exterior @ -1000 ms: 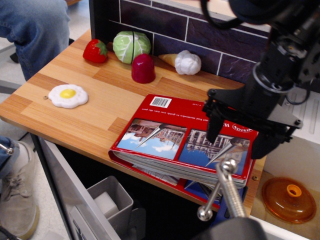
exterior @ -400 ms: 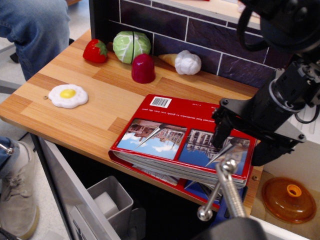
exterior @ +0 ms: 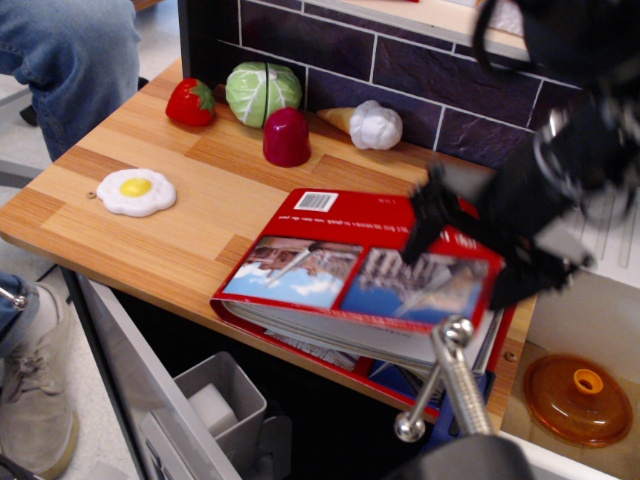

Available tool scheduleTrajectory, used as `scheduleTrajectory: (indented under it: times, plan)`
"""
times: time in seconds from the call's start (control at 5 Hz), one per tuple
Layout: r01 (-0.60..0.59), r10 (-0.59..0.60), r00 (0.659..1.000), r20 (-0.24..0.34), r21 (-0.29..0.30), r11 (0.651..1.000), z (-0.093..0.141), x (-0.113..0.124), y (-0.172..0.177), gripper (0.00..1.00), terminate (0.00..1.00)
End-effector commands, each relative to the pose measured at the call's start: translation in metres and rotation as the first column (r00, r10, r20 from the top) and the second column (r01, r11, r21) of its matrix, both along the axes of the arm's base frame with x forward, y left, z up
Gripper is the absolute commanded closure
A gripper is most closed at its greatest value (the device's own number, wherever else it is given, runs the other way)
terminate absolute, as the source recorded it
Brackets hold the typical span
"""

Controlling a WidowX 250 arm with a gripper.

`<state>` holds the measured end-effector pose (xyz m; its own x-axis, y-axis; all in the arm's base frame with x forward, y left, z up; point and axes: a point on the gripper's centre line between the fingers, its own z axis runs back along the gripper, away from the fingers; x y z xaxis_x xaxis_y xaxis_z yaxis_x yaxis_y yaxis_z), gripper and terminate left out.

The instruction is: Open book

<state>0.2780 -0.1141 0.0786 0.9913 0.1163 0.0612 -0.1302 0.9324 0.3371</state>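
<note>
The book (exterior: pixel 330 275) is large and thick, with a glossy red cover, two building photos and a barcode. It lies at the front right of the wooden table (exterior: pixel 170 215). Its cover is tilted up at the right edge, and white pages show beneath it. My black gripper (exterior: pixel 470 255) is motion-blurred over the book's right end. Its two fingers stand wide apart, one finger (exterior: pixel 422 222) on the cover and the other at the cover's right edge. I cannot tell whether a finger is under the cover.
A toy fried egg (exterior: pixel 136 190) lies on the left of the table. A toy strawberry (exterior: pixel 190 102), cabbage (exterior: pixel 263 92), dark red toy (exterior: pixel 287 137) and white garlic-like toy (exterior: pixel 375 125) sit at the back by the brick wall. A metal handle (exterior: pixel 450 375) stands in front. An orange lid (exterior: pixel 580 398) lies lower right.
The gripper moved up and left against the book's right end. The cover's right edge has risen and the book has shifted slightly to the left.
</note>
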Motion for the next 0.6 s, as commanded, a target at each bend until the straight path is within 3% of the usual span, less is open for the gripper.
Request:
scheduleTrajectory:
  times: [0.0, 0.2, 0.4]
  plan:
    - [-0.097, 0.093, 0.994, -0.054, -0.072, 0.993, 0.075, -0.002, 0.103, 0.00, 0.00]
    - [-0.104, 0.102, 0.994, -0.045, -0.041, 0.994, 0.082, -0.033, 0.153, 0.00, 0.00]
    - [-0.097, 0.097, 0.995, 0.002, 0.017, 0.995, 0.077, -0.047, 0.202, 0.00, 0.00]
